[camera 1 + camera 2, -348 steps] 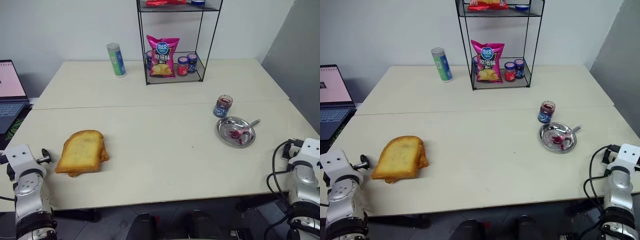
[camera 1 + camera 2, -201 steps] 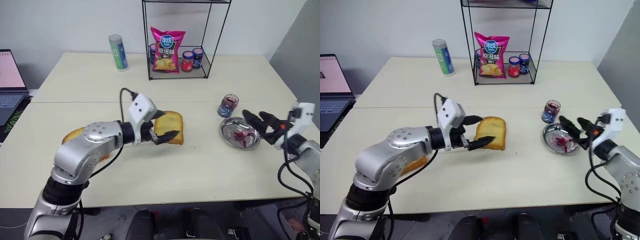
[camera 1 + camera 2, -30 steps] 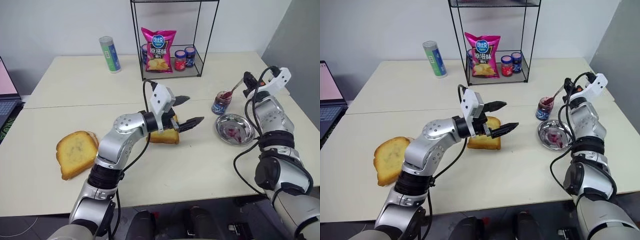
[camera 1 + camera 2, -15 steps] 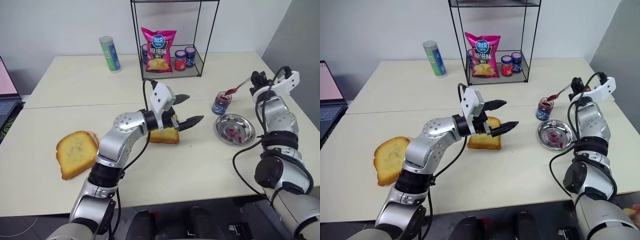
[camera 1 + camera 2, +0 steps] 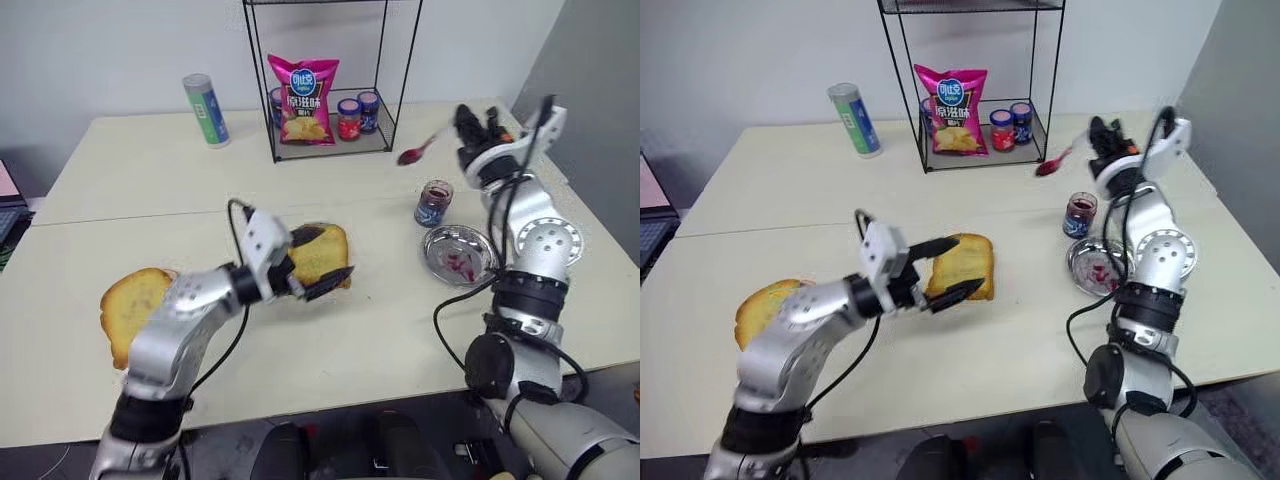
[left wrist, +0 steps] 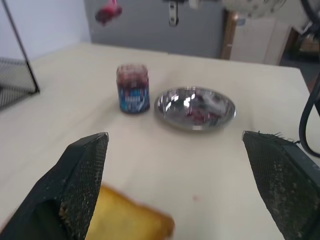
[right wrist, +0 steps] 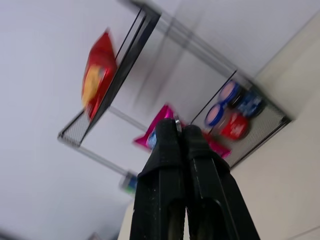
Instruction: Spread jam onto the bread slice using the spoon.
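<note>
Cream tabletop (image 5: 380,330) carries bread slice (image 5: 322,252), steel dish (image 5: 458,253), wire rack (image 5: 330,80).

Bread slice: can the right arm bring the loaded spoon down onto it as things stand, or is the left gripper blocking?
Probably partly blocked. The open left gripper straddles the bread slice, fingers over its top and lower edges. The right gripper holds the spoon high above the jar; the slice's middle stays exposed.
</note>
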Motion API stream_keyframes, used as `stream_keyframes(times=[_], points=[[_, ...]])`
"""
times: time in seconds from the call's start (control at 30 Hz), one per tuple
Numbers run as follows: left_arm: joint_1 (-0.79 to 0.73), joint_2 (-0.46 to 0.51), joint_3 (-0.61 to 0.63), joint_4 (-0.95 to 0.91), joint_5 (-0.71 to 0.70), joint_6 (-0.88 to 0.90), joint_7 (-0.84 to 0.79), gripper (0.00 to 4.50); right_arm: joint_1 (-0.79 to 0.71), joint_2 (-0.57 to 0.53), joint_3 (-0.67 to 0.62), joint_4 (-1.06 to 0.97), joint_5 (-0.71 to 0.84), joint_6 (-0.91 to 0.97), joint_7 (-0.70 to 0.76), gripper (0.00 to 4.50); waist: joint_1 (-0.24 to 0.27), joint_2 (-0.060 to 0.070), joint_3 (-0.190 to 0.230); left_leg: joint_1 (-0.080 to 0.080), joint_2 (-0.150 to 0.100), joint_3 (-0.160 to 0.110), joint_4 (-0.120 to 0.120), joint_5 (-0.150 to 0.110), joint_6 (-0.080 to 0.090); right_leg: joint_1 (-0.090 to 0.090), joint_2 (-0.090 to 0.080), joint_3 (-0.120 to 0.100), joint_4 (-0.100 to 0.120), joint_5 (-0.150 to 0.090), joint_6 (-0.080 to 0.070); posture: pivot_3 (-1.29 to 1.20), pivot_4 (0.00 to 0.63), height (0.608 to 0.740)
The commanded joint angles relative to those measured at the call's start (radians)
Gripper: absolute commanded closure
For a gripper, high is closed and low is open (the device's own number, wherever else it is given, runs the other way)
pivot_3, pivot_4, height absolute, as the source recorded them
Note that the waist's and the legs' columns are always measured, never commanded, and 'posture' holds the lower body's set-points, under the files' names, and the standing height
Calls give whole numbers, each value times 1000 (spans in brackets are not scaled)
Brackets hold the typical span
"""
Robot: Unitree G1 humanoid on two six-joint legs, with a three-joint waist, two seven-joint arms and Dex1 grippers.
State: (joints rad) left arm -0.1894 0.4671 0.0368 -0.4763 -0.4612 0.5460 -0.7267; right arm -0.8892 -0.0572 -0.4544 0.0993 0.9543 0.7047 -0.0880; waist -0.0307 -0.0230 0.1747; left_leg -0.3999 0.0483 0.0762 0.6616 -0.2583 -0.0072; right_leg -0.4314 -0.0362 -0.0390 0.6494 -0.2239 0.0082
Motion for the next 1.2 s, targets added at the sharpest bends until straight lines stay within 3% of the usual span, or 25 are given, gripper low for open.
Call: stream_keyframes(times=[0.03, 0.23, 0.63, 1.2], points=[[137, 24, 84, -131, -21, -14, 42, 0, 32, 20, 148, -121, -46, 13, 66, 4493, 2, 0, 0, 0, 0, 0, 0, 0, 0, 0, 0, 0, 0, 0, 0, 0, 150, 740], [307, -5, 97, -180, 29, -73, 128, 0, 89, 12, 342, -134, -202, -55, 201, 4493, 10, -1, 0, 0, -2, -1, 1, 0, 1, 1, 0, -2, -1, 0, 1, 0, 150, 740], [342, -36, 54, -229, 59, -93, 221, 0, 132, -61, 614, -96, -575, -372, 464, 4493, 4, -1, 0, 0, -1, -1, 1, 1, 2, 1, 1, -2, -2, 1, 3, 0, 150, 740], [322, -37, 61, -226, 43, -86, 252, 0, 181, -38, 723, -96, -739, -554, 617, 4493, 4, -2, 0, 0, -1, 0, 1, 1, 2, 1, 1, -2, -2, 2, 0, 0, 150, 740]])
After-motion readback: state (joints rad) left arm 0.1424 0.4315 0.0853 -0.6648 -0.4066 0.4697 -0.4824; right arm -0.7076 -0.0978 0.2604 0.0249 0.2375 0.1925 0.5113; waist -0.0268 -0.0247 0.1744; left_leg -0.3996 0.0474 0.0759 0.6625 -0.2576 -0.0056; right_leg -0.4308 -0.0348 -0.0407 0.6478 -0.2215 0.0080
